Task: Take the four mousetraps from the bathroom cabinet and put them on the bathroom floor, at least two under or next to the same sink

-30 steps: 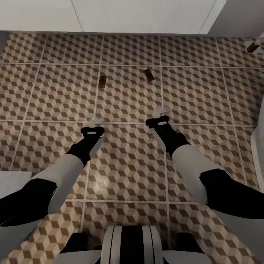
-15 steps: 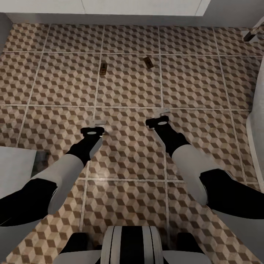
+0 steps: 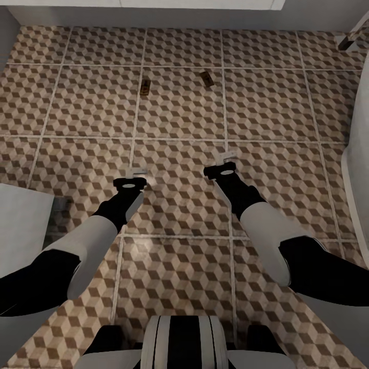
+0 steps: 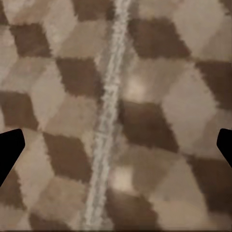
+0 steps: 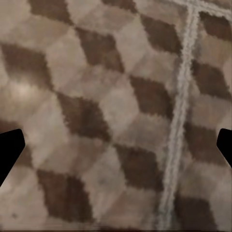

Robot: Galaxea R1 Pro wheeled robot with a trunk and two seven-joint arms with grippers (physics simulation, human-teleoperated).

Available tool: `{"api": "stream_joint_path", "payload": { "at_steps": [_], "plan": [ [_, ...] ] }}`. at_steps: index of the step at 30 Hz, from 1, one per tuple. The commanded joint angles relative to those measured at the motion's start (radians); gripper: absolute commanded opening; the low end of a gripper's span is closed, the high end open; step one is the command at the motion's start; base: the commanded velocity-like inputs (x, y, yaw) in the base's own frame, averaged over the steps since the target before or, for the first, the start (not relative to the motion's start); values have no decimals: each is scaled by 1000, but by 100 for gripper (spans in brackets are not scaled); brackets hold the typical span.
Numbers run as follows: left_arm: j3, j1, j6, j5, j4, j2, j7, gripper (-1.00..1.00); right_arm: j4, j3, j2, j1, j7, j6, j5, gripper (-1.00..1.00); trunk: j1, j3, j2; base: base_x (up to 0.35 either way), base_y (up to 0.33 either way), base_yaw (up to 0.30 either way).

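Two mousetraps lie flat on the bathroom floor (image 3: pixel 179 118) near the far wall: one (image 3: pixel 145 87) to the left, the other (image 3: pixel 207 78) to the right. Both arms reach forward over the tiles, well short of them. My left gripper (image 3: pixel 138 170) is open and empty, and in the left wrist view its dark fingertips (image 4: pixel 9 147) stand far apart over a grout line. My right gripper (image 3: pixel 224 156) is open and empty too, its fingertips (image 5: pixel 9 145) wide apart above bare cube-pattern tile. The cabinet's bottom edge shows at the far wall; the sink is out of view.
A white wall-hung cabinet (image 3: pixel 154 13) runs along the far side. A white curved fixture (image 3: pixel 359 174) edges the right, and a pale grey surface (image 3: pixel 20 230) sits at the near left. A small dark object (image 3: pixel 351 38) lies at the far right corner.
The whole view has slid so that the floor and both mousetraps sit farther off; the camera has backed away from the wall. Arms and grippers hold the same pose.
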Motion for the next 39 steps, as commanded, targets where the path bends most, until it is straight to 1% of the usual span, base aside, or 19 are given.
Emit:
{"api": "stream_joint_path", "payload": {
  "at_steps": [1, 20, 26, 33, 39],
  "plan": [
    [-9, 0, 6, 9, -2, 1, 8, 100, -1, 4, 0, 0, -3, 10, 10, 100, 0, 0, 0, -21, 0, 0],
    [-9, 4, 12, 8, 1, 0, 7, 100, 7, 3, 0, 0, -4, 10, 10, 100, 0, 0, 0, -4, 0, 0],
    [-9, 12, 12, 8, 2, 0, 6, 100, 29, 3, -7, 0, -3, -6, 10, 100, -3, 23, 1, 0, 0, 0],
    [-9, 31, 9, 8, 1, -1, 5, 100, 78, 3, -10, 0, -3, -57, 10, 100, -6, 50, 3, 0, 0, 0],
    [-9, 46, 6, 8, 1, -1, 3, 100, 107, 3, -11, 0, -3, -84, 10, 100, -9, 73, 4, 0, 0, 0]
  ]
}}
